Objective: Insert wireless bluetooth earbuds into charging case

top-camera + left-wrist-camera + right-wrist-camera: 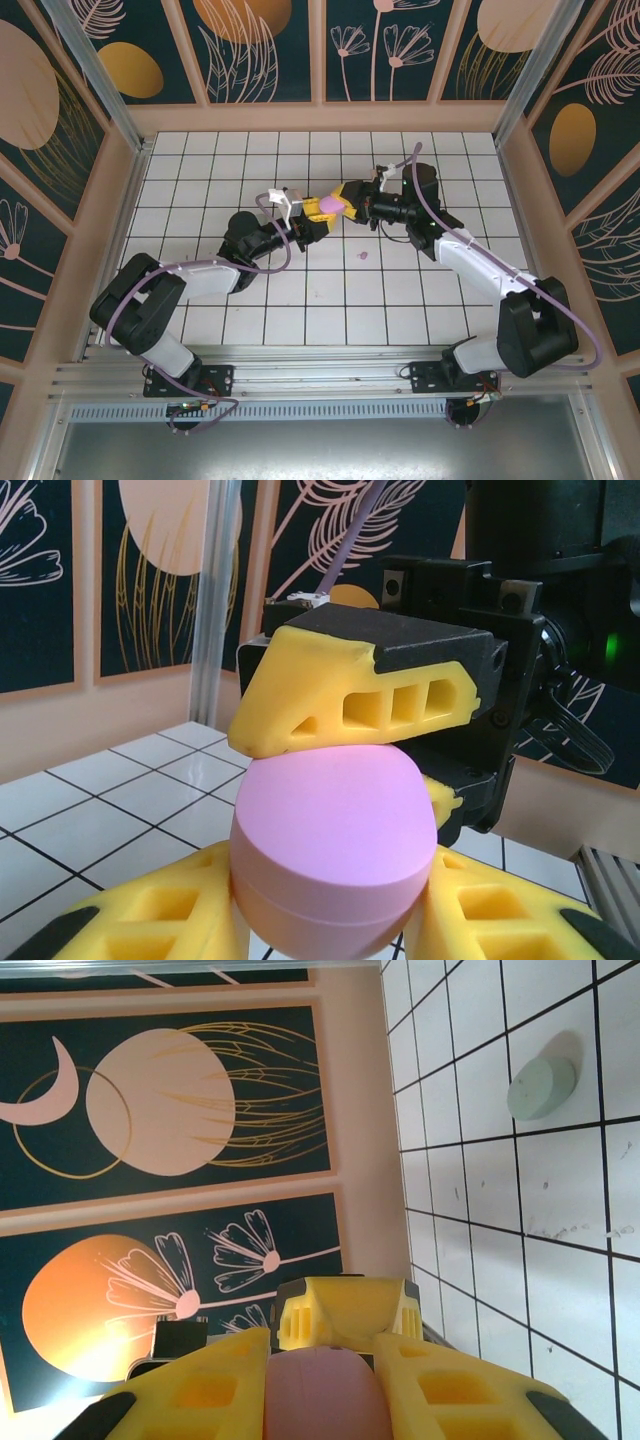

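A closed pink charging case (335,830) is held above the middle of the tiled floor, between both grippers. In the left wrist view the yellow fingers of my left gripper (335,925) press on its two sides. One yellow finger (350,695) of the right gripper lies across its top. My right gripper (322,1400) also has the case (322,1410) between its fingers. From above, the left gripper (316,211) and the right gripper (350,204) meet at the case (329,204). One small purple-pink earbud (362,256) lies on the tiles just in front of them.
A mint-green oval case (541,1087) lies shut on the white tiles, in the right wrist view. Wooden-framed patterned walls (320,50) enclose the floor on three sides. A metal rail (320,375) with the arm bases runs along the near edge.
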